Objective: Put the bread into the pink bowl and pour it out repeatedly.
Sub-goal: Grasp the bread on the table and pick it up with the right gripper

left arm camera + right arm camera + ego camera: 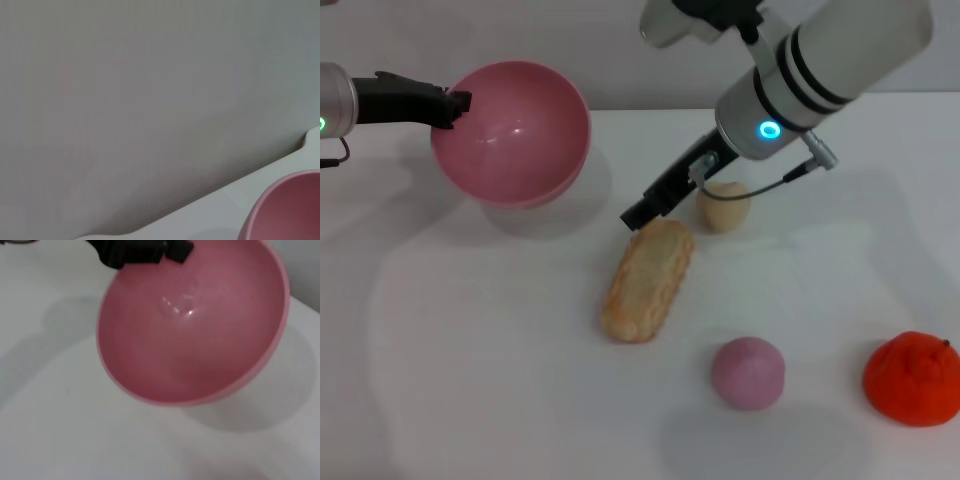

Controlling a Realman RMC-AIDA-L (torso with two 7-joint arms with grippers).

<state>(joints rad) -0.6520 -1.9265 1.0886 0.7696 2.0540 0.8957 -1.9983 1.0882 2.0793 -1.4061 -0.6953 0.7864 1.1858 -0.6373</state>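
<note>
Bread [647, 279] lies on the white table [470, 380], right gripper [638, 215] at its far end, grip unclear, while left gripper [455, 104] grasps the tilted pink bowl [512, 131] far left.

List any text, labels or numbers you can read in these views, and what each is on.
None. No readable text on the bowl, bread, bun, pink ball, orange toy or either arm. The right arm shows only a lit blue ring, no lettering.
</note>
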